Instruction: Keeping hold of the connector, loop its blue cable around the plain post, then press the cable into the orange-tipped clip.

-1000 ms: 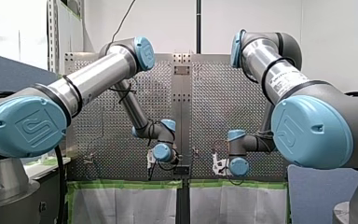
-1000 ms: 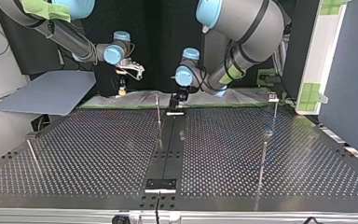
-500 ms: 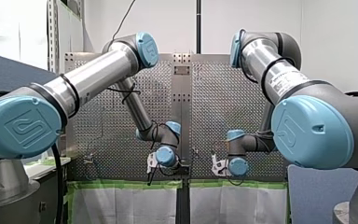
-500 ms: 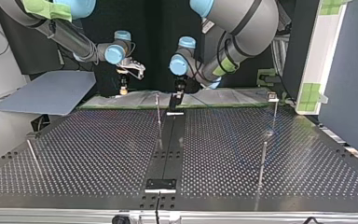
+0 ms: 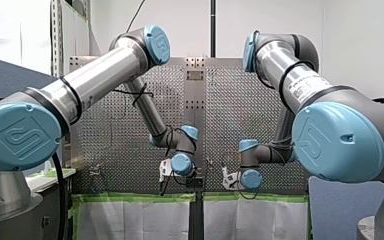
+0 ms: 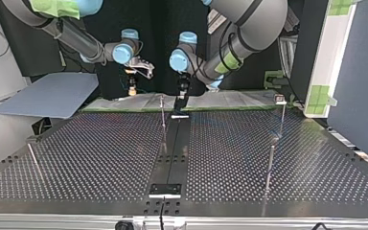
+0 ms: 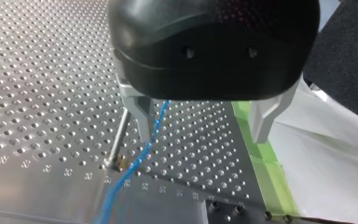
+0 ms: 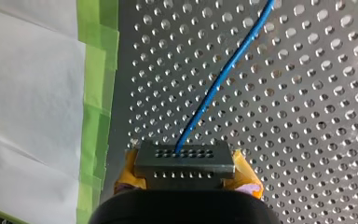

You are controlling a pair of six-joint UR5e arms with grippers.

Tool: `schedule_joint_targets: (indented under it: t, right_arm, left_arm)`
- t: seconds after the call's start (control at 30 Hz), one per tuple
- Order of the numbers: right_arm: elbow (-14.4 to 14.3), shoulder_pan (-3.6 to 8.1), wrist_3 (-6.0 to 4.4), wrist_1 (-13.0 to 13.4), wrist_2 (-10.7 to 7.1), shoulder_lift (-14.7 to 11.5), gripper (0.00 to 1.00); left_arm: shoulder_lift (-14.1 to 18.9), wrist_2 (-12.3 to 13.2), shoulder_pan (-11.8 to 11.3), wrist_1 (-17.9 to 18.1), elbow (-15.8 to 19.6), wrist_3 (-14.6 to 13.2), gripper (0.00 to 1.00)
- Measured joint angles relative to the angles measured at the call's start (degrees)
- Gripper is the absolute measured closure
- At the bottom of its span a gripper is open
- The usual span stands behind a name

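In the right wrist view my right gripper (image 8: 185, 179) is shut, its yellow pads (image 8: 244, 179) clamping a dark grey connector (image 8: 182, 161). The blue cable (image 8: 223, 74) runs from the connector out over the perforated plate. In the left wrist view my left gripper (image 7: 201, 139) stands open, with metal fingers (image 7: 143, 116) wide apart. The blue cable (image 7: 142, 154) passes between them, close to one finger, beside a thin plain post (image 7: 120, 140). In the top view my right gripper (image 6: 132, 88) and my left gripper (image 6: 182, 95) hang near the far table edge. I cannot make out the orange-tipped clip.
Thin metal posts stand on the perforated table (image 6: 100, 158): one near the middle (image 6: 163, 120) and others toward the top view's right (image 6: 270, 167) and left (image 6: 33, 160). Green tape and white paper (image 5: 135, 210) line the table's edge by the arms. A grey board (image 6: 48, 96) lies beyond the table at the top view's left.
The two grippers have drawn closer together. In the top view my left gripper moved left toward the middle post and my right gripper shifted right with the connector.
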State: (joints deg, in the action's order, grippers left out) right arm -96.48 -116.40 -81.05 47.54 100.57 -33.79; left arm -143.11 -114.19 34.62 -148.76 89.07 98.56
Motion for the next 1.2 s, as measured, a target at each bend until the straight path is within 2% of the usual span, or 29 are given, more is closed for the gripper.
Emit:
schedule_joint_targets:
  t: [0.2, 0.4, 0.57, 0.93, 1.2]
  right_arm:
    - [-0.2, -0.57, -0.34, 0.4, -0.08, 0.0, 1.0]
    - [-0.2, -0.62, -0.54, 0.4, -0.1, 0.1, 1.0]
    - [-0.3, -0.63, -0.62, 0.4, -0.22, 0.1, 1.0]
    - [-0.3, -0.57, -0.87, 0.5, -0.5, 0.2, 1.0]
    - [-0.3, -0.3, -1.19, 0.8, -1.0, 0.3, 1.0]
  left_arm:
    - [0.7, -0.9, 0.6, -0.5, 0.2, 0.1, 0.0]
    - [3.5, -1.0, 1.4, 0.2, 0.2, 0.4, 0.0]
    - [5.3, 0.5, 1.8, 0.4, 0.2, 0.3, 0.0]
    - [5.6, 5.9, 1.8, -2.0, 0.2, 0.2, 0.0]
    - [5.6, 6.7, 1.5, -4.0, 0.2, -1.0, 0.0]
